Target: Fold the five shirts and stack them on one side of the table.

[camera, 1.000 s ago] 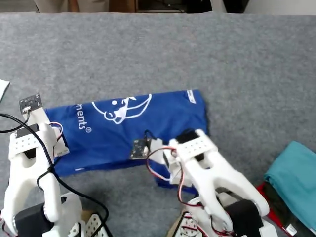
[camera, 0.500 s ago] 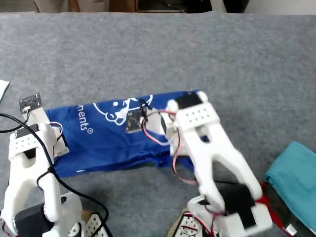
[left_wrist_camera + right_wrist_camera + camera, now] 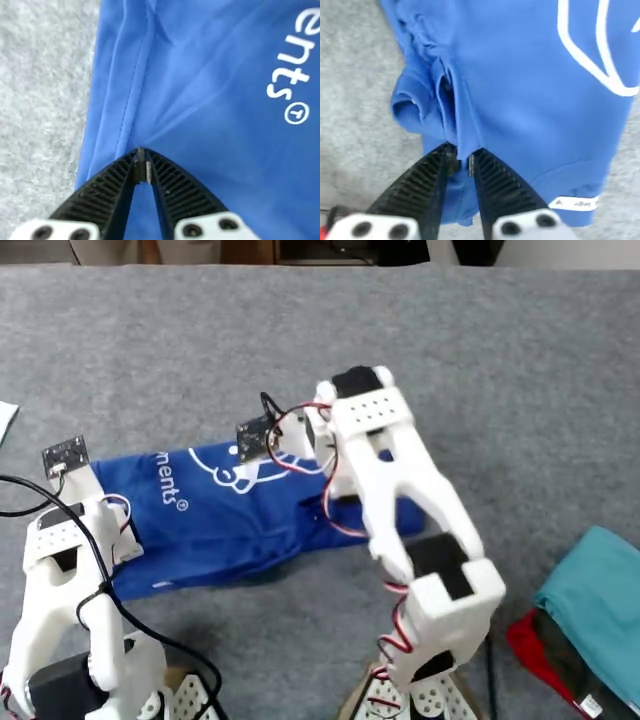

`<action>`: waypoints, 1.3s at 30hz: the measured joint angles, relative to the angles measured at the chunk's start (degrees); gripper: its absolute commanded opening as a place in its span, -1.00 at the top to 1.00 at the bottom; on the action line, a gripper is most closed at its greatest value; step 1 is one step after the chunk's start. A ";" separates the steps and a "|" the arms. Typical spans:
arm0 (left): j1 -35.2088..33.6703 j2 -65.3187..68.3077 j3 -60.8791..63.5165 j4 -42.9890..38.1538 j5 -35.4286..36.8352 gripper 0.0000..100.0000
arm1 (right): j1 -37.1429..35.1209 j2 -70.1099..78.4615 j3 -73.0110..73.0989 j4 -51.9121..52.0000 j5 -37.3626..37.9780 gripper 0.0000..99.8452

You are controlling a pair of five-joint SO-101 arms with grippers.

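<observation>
A blue shirt (image 3: 220,520) with white print lies across the grey table (image 3: 470,350). At the shirt's left end, my left gripper (image 3: 122,540) sits low and is shut on the fabric beside a hem seam (image 3: 141,167). My right gripper (image 3: 325,455) is raised over the shirt's right part, shut on a pinched fold of the blue cloth (image 3: 461,159). From that pinch the cloth hangs bunched, and the shirt's right end is drawn in under the right arm. In the right wrist view the white print (image 3: 592,65) lies flat past the fold.
A teal shirt (image 3: 595,590) lies at the right edge of the table with a red cloth (image 3: 535,645) beside it. A white sheet corner (image 3: 5,420) shows at the left edge. The far half of the table is open grey cloth.
My right gripper has risen and moved away from the near edge toward the shirt's middle, carrying the shirt's right corner with it. The left arm has kept still.
</observation>
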 measured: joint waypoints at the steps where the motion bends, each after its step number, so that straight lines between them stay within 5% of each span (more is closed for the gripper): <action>1: 0.00 0.00 0.35 -0.53 0.00 0.96 | 0.00 0.70 -0.62 -0.44 0.00 0.94; 7: 0.00 0.00 0.79 -1.14 0.00 0.96 | 0.00 1.93 -2.02 -1.85 0.00 0.33; 13: 0.00 0.00 0.79 -1.14 0.00 0.96 | 0.44 -2.64 -2.02 -1.85 -1.41 0.27; 16: 0.00 0.00 0.79 -1.14 0.00 0.96 | 1.05 -8.18 -2.02 1.41 -2.29 0.34; 23: 0.00 0.00 0.79 -1.23 0.00 0.96 | 1.05 -21.45 7.56 6.33 -4.04 0.98; 30: 0.00 -0.35 0.70 -0.79 0.00 0.96 | 1.67 -30.24 22.33 1.23 -11.69 0.99; 39: -1.05 -0.35 -17.93 19.78 -0.35 0.84 | 10.99 -31.56 22.95 -3.34 -20.75 0.99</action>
